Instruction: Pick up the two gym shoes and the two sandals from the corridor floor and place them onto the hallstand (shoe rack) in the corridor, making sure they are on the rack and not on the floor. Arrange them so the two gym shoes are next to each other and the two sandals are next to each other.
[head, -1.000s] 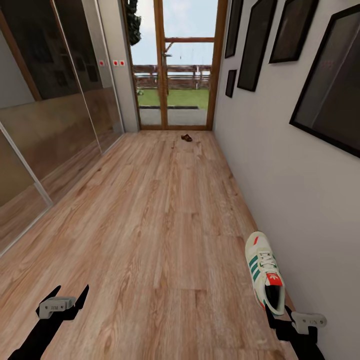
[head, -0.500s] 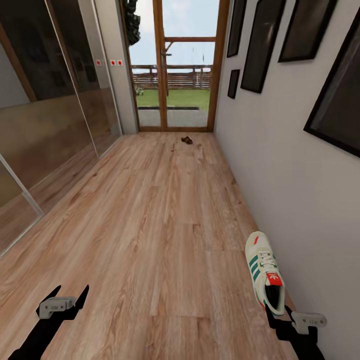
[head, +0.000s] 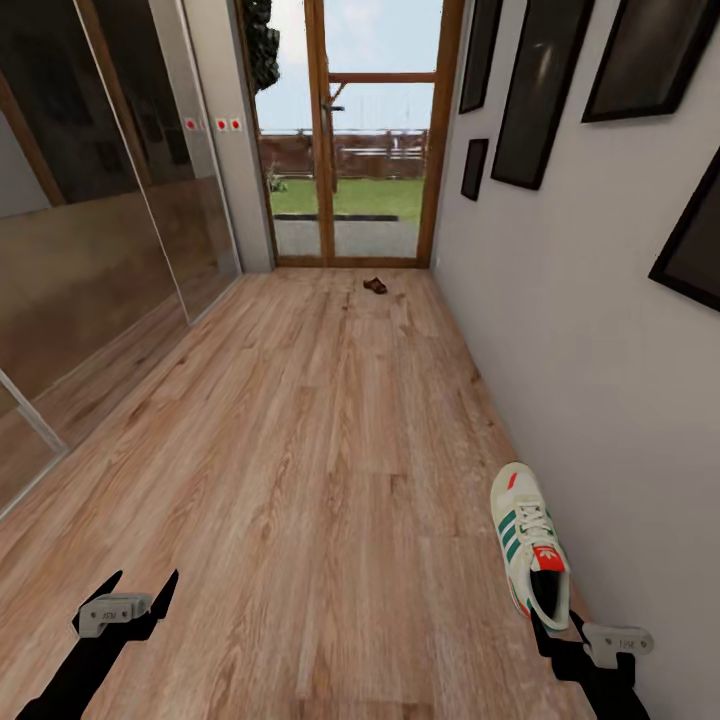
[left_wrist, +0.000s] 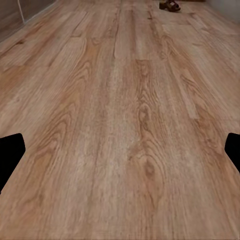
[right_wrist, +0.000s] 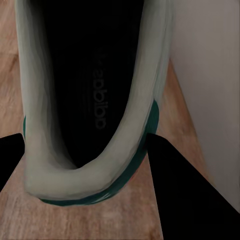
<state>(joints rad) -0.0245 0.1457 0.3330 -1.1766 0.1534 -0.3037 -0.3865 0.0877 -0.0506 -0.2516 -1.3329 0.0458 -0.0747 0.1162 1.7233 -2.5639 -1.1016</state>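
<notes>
I note my right hand (head: 548, 622) clamped on a gym shoe (head: 530, 550) at its heel beside the wall (head: 590, 400), left hand (head: 128, 594) apart and empty over the floor (head: 320, 450), a sandal (head: 375, 286) lying by the far door (head: 345, 130).

The gym shoe (head: 529, 545) is cream-white with three green stripes, white laces and a red-orange tongue label. Its inside is black and its sole edge is green. The corridor floor (head: 330, 450) is warm brown wood with wavy grain and dark knots. The sandal (head: 375, 286) far off is dark brown. The picture frames (head: 545, 85) are black.
</notes>
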